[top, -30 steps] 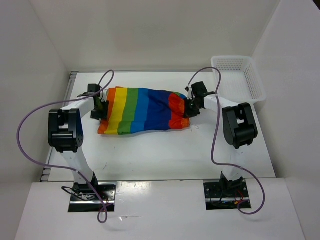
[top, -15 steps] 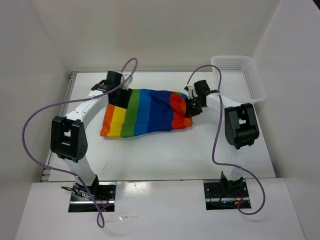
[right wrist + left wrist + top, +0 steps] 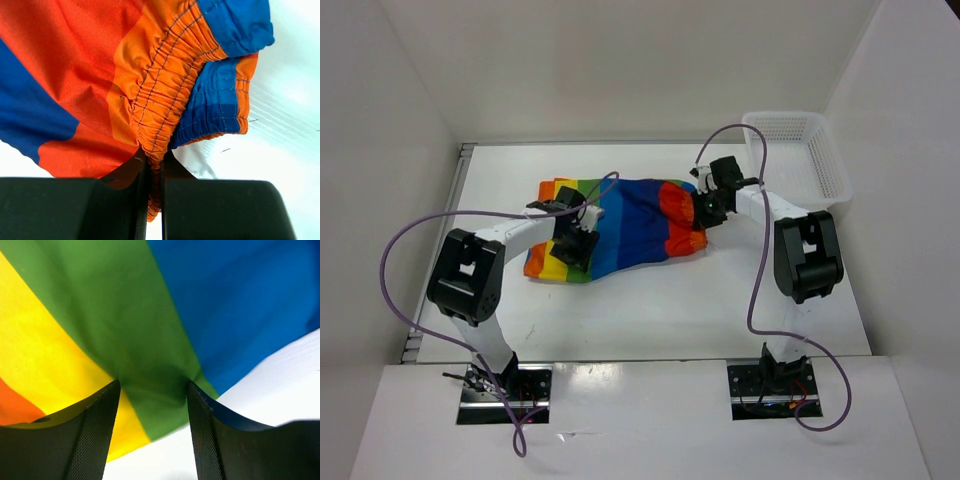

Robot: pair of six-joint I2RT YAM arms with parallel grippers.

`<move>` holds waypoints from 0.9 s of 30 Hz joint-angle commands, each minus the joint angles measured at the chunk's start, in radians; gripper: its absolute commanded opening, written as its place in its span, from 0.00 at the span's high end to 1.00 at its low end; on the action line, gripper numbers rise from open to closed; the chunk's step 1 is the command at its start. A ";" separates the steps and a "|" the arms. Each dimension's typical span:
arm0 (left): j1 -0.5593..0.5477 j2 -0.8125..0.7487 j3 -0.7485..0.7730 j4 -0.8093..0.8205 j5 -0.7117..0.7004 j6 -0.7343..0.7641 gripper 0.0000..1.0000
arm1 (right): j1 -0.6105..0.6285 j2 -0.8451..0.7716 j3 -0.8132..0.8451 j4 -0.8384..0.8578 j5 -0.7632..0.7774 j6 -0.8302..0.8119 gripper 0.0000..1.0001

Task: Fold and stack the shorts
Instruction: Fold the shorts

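Note:
The rainbow-striped shorts (image 3: 635,215) lie spread on the white table, with the waistband to the right and the leg hems to the left. My left gripper (image 3: 578,243) is open at the near left edge of the shorts. In the left wrist view its jaws stand apart over the green stripe (image 3: 150,315), with green cloth between them. My right gripper (image 3: 704,211) is shut on the gathered orange waistband (image 3: 165,90) at the right end of the shorts. The drawstring does not show clearly.
A white mesh basket (image 3: 832,168) stands at the back right corner, just right of the right arm. White walls close in the table at the back and on both sides. Purple cables loop over both arms.
My left gripper moved from the far left end of the shorts to the back, then forward onto the near left edge. The left end of the shorts shifted rightward. The right gripper kept its hold.

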 commanded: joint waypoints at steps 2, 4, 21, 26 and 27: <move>-0.013 -0.020 -0.085 0.002 -0.137 0.004 0.37 | -0.008 -0.057 0.011 0.029 0.043 -0.021 1.00; -0.022 -0.048 -0.171 0.040 -0.270 0.004 0.37 | -0.008 -0.066 0.011 0.029 0.052 -0.031 1.00; -0.032 0.195 0.467 0.028 -0.062 0.004 0.31 | -0.008 -0.115 0.020 -0.017 0.007 -0.131 1.00; -0.053 0.366 0.654 0.061 -0.033 0.004 0.31 | -0.008 -0.134 0.011 -0.028 0.007 -0.152 1.00; -0.067 0.403 0.691 0.072 -0.024 0.004 0.31 | -0.008 -0.134 0.011 -0.037 0.007 -0.152 1.00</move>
